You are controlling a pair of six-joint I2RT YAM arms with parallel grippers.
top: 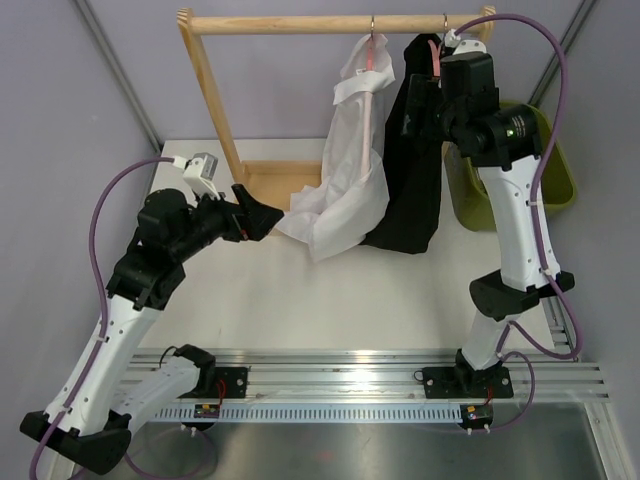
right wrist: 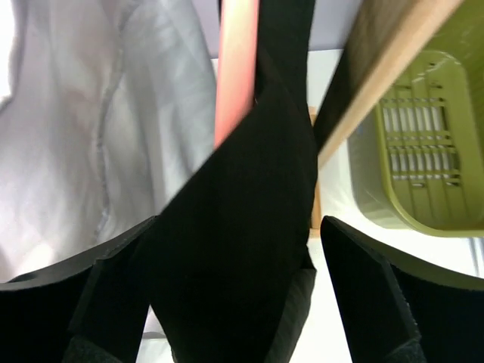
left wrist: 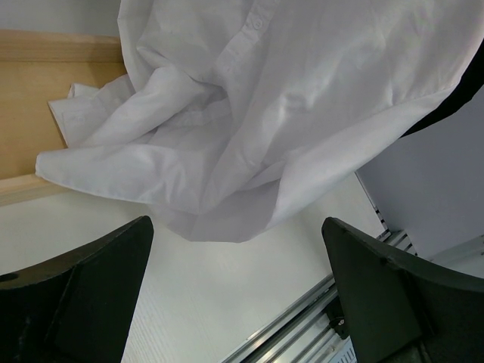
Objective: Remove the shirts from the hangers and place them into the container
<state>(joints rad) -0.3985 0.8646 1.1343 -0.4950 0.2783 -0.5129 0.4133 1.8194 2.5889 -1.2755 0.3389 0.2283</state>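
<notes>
A white shirt (top: pixel 350 170) and a black shirt (top: pixel 410 190) hang on pink hangers (top: pixel 372 60) from the wooden rack's rod. My left gripper (top: pixel 266 216) is open beside the white shirt's lower hem. In the left wrist view the white shirt (left wrist: pixel 265 113) hangs just beyond the left gripper (left wrist: pixel 238 302), with only table between the fingers. My right gripper (top: pixel 425 95) is high up at the black shirt's shoulder. In the right wrist view the black shirt (right wrist: pixel 242 227) fills most of the gap of the open right gripper (right wrist: pixel 238 302), below a pink hanger (right wrist: pixel 236 68). The olive-green container (top: pixel 555 175) stands at the right.
The wooden rack (top: pixel 210 90) has a flat tray base (top: pixel 275 180) behind the left gripper. A rack post (right wrist: pixel 393 76) runs between the black shirt and the container (right wrist: pixel 423 151). Metal rails (top: pixel 380 365) lie along the near table edge.
</notes>
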